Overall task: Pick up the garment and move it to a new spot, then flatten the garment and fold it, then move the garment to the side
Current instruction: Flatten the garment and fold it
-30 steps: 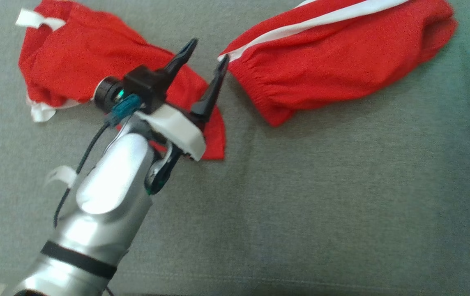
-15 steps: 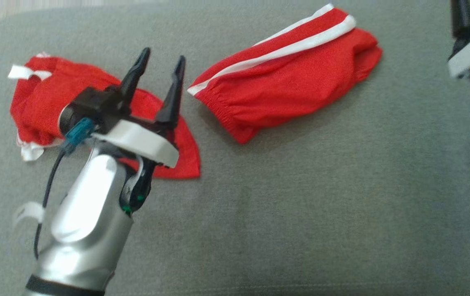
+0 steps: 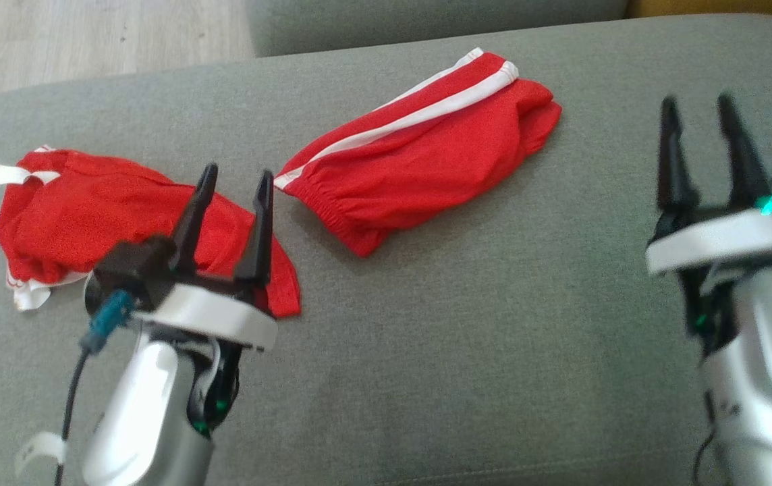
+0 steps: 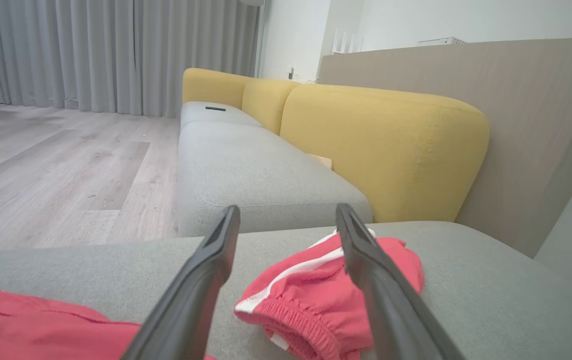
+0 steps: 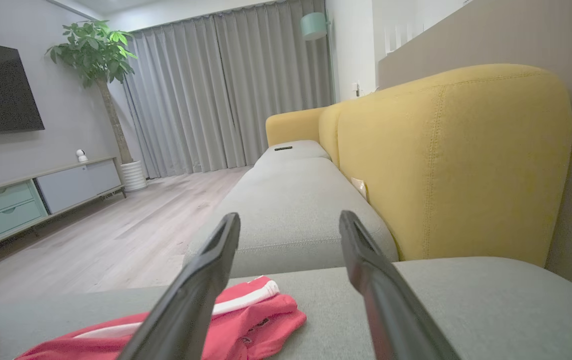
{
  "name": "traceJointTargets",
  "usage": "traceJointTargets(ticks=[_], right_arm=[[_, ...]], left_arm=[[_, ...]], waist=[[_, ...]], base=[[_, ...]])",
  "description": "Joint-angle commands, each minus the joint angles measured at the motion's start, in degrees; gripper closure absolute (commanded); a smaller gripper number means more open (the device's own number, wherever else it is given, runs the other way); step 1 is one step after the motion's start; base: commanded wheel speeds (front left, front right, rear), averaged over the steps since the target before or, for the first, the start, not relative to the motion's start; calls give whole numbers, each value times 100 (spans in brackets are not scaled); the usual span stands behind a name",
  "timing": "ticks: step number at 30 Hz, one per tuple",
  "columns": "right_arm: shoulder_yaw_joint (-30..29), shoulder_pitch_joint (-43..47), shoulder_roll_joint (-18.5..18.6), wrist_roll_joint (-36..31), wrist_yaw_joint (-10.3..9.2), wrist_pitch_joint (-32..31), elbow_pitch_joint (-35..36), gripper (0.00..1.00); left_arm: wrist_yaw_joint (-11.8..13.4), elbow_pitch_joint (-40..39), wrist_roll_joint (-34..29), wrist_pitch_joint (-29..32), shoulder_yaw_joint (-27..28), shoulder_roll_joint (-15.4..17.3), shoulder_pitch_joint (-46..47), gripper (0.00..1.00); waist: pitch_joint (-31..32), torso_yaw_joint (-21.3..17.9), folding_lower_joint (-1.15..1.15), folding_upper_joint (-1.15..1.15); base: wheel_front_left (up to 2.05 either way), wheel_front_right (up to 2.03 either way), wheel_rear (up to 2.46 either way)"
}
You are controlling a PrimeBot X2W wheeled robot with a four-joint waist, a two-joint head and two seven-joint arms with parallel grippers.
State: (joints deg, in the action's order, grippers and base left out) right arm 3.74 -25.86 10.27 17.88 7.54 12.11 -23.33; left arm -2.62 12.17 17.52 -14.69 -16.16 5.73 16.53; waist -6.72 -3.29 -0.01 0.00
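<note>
A folded red garment with a white stripe (image 3: 420,155) lies on the grey sofa seat (image 3: 494,337), towards the back middle. It also shows in the left wrist view as the folded garment (image 4: 306,285) and in the right wrist view (image 5: 256,320). A second, crumpled red garment (image 3: 89,216) lies at the left. My left gripper (image 3: 238,172) hangs open above the crumpled piece's right edge, apart from the folded one, with nothing between its fingers (image 4: 287,210). At the right my right gripper (image 3: 696,101) is open and empty over bare cushion (image 5: 290,216).
The seat's left edge drops to a wooden floor (image 3: 89,34). Another grey cushion (image 4: 256,175) continues beyond, with yellow backrests (image 4: 386,150) along the back. A TV cabinet (image 5: 26,200) and a potted plant (image 5: 96,55) stand across the room.
The head camera has tilted up, so the whole picture shifted. My left gripper drew back from the folded garment's waistband end. The right gripper came into view at the right.
</note>
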Motion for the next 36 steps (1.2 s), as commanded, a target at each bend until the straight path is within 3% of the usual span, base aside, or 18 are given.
traceJointTargets(ticks=[1,5,10,22,27,36], right_arm=[[-29,157,-221,-197,-5,65,371,0],[-155,830,-575,-570,-5,56,862,0],[-135,1338,-711,-776,-5,-30,1177,0],[-460,962,-737,-653,-5,-420,1130,0],[-854,330,-738,163,-5,-1074,586,0],[-1970,-1245,-738,1122,-5,-1969,-1444,0]], left_arm=[[-56,-261,-121,-30,256,35,41,0],[-161,-349,-340,-30,376,-41,-278,0],[-209,-460,-482,-30,559,-159,-617,0],[-350,-538,-658,-30,603,-266,-445,0],[-398,-495,-638,-30,514,-278,-296,0],[-431,-448,-434,-30,149,-284,3,0]], waist=[[36,-27,1,0],[89,-56,1,0],[99,-99,1,0],[-322,164,1,0],[-661,393,1,0],[-1128,1010,1,0]], base=[[0,0,0],[0,0,0],[0,0,0],[0,0,0],[0,0,0],[0,0,0]])
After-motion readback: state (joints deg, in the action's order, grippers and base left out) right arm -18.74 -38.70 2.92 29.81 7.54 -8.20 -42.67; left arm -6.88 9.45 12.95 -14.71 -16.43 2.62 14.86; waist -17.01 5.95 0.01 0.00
